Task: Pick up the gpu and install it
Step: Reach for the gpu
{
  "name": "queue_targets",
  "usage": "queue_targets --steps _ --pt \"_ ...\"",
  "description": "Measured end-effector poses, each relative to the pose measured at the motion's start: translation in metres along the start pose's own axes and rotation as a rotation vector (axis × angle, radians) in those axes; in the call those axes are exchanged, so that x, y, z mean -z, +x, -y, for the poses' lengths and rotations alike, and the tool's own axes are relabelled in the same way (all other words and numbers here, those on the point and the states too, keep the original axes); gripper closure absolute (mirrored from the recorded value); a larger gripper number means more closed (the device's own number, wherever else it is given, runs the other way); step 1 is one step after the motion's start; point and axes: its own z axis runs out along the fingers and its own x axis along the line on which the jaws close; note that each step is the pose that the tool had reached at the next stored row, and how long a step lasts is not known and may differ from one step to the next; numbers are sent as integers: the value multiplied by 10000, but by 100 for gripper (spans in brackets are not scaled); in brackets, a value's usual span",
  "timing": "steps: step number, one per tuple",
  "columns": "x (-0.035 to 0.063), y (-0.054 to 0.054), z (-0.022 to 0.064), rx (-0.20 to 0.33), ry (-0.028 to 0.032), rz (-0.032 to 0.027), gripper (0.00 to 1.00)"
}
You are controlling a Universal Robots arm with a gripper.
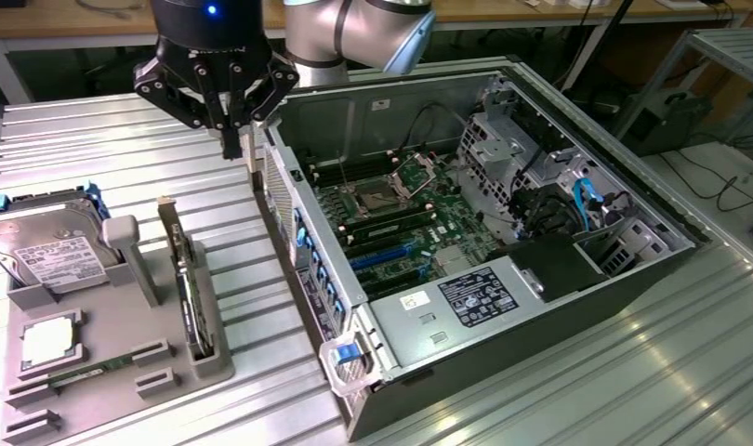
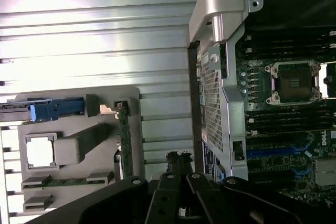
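**Item:** gpu (image 1: 193, 307).

**Location:** It stands on edge in a slot of the grey holder (image 1: 110, 325) on the table (image 1: 104, 139), at the holder's side nearest the case (image 1: 575, 316). I see it edge-on, so its fan face is hidden from me. The hard drive (image 1: 48, 246) sits in the same holder, toward the exterior view's left and apart from the gpu.

**Pincer (image 1: 231, 147):** Mine, closed and holding nothing. It hangs over the table beside the case's rear corner, well apart from the gpu and higher than it.

**Handling, as I judge it:**
- Light, thin and stiff, so rigid enough to lift by one edge.
- Fragile: I should not squeeze the fan or the soldered parts, and I should leave alone whatever contact edge sits down in the slot.
- The bare board faces are likely slick, so I want a square, firm grip.

**Where to hold, in my judgement:** The upper long edge that stands free of the slot. I set the jaws across the board's thickness, near the middle so the card does not swing, and clear of the bracket end.
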Motion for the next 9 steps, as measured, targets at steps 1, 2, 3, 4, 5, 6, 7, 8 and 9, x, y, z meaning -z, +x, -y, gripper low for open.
queue_targets --steps 1,2,3,4,5,6,7,8,9 --pt "0 9 1 0 0 0 89" --pt "1 15 2 1 0 0 89" --pt "1 24 3 1 0 0 89" --pt "1 29 4 1 0 0 89" --pt "1 37 5 1 -1 0 89" --pt "1 44 6 1 0 0 89" --pt "2 55 8 1 0 0 89" --pt "2 63 9 2 0 0 89" --pt "2 69 10 2 0 -1 89"
